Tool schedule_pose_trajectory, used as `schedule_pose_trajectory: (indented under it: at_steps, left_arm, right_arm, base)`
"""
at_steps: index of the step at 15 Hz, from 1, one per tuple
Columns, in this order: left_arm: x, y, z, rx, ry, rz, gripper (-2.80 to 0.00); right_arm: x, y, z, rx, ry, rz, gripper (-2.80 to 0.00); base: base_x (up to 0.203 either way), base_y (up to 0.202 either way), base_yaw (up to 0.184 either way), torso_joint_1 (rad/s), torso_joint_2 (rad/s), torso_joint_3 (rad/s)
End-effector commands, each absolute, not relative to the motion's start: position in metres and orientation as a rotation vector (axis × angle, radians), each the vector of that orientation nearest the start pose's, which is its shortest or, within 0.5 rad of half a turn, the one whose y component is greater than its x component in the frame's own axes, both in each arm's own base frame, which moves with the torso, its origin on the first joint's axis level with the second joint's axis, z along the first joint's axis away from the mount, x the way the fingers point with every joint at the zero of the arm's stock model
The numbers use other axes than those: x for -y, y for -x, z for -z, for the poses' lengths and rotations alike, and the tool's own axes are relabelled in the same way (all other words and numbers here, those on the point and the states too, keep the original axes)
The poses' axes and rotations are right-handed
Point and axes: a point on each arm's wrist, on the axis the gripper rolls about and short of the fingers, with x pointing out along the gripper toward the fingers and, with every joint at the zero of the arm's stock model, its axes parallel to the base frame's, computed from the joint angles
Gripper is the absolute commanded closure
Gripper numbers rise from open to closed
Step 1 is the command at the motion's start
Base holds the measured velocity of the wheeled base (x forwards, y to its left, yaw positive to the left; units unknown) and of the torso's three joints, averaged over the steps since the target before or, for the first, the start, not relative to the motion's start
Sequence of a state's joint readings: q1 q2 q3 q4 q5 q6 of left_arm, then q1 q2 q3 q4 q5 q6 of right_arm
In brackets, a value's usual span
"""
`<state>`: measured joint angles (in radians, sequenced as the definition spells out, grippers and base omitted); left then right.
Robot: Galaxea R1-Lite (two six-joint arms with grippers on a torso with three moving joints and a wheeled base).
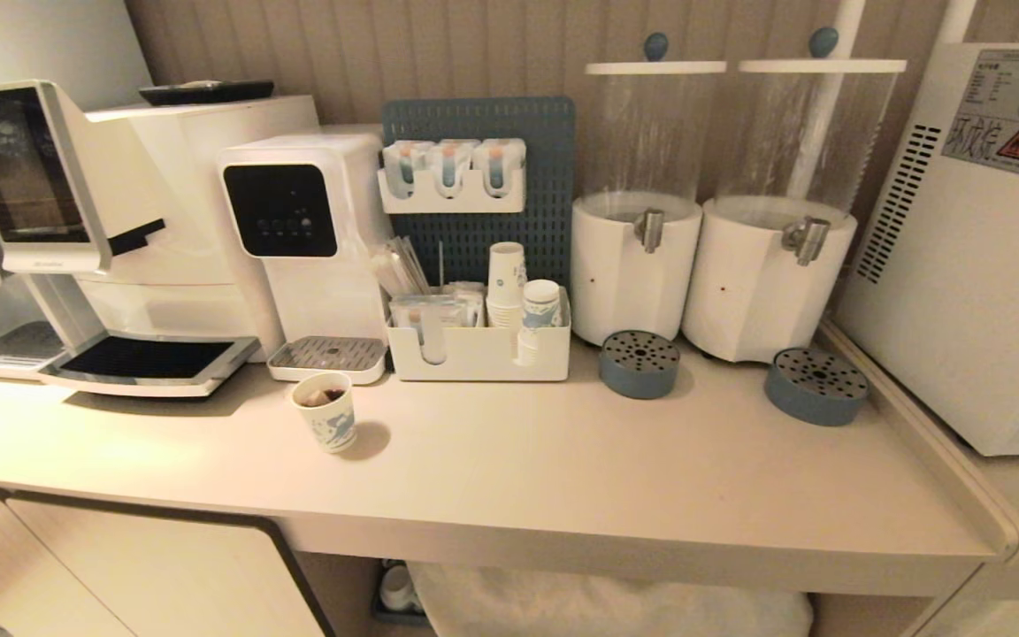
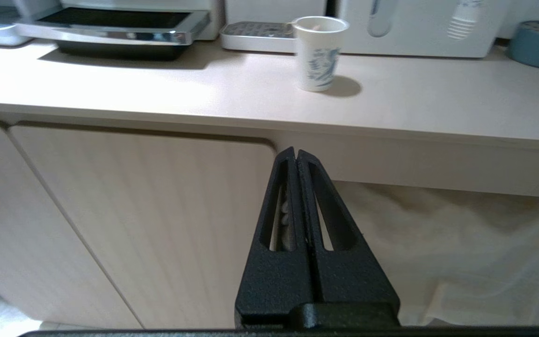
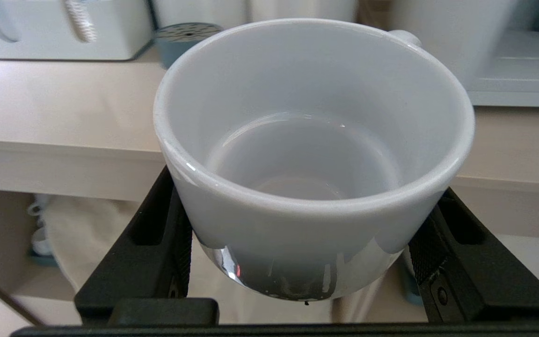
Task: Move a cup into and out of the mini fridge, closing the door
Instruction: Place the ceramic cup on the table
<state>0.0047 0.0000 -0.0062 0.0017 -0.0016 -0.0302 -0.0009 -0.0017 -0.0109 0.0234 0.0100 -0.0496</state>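
- The small squat white glazed cup [image 3: 314,154] sits upright between the black fingers [image 3: 157,243] of the right gripper [image 3: 307,252], which clamp its lower wall from both sides – held in front of the worktop [image 3: 54,103], below its edge.
- It looks stiff, smooth and breakable, probably slippery on glaze and moderately heavy; the grip on the body under the rim seems sound, with a handle nub on the far side.
- The left gripper [image 2: 296,154] hangs low before the pale cabinet door [image 2: 157,215], fingers pressed together, empty.
- The white boxy mini fridge [image 1: 969,257] stands at the right end – its door is not in view.
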Motion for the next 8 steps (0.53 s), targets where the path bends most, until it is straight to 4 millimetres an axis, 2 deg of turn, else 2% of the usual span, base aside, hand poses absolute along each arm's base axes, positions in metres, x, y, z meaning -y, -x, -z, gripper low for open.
schedule_pose_trajectory:
  at_steps: [1,4,5,6,8]
  left_arm:
    - [0.0,0.023,-0.077,0.003,0.031,-0.005,0.0]
    - [0.0,0.023,-0.077,0.003,0.031,-0.005,0.0]
    - [0.0,0.023,-0.077,0.003,0.031,-0.005,0.0]
    - [0.0,0.023,-0.077,0.003,0.032,-0.005,0.0]
    - [0.0,0.023,-0.077,0.003,0.032,-0.005,0.0]
  right_arm:
    - [0.0,0.024,-0.076,-0.015,0.049,-0.01,0.0]
    - [0.0,0.024,-0.078,-0.004,0.003,-0.004,0.0]
    - [0.0,0.027,-0.087,0.028,-0.004,0.001,0.0]
    - [0.0,0.031,-0.099,0.067,-0.011,0.002,0.0]
    - [0.0,0.052,-0.147,0.189,-0.02,-0.001,0.0]
  base:
    - [0.0,0.126,0.018,0.002,0.0,0.006]
    - [0.0,0.026,0.006,0.001,0.0,0.002]
    - [0.0,0.0,0.0,0.0,0.0,0.0]
    - [0.0,0.0,0.0,0.0,0.0,0.0]
    - [0.0,0.0,0.0,0.0,0.0,0.0]
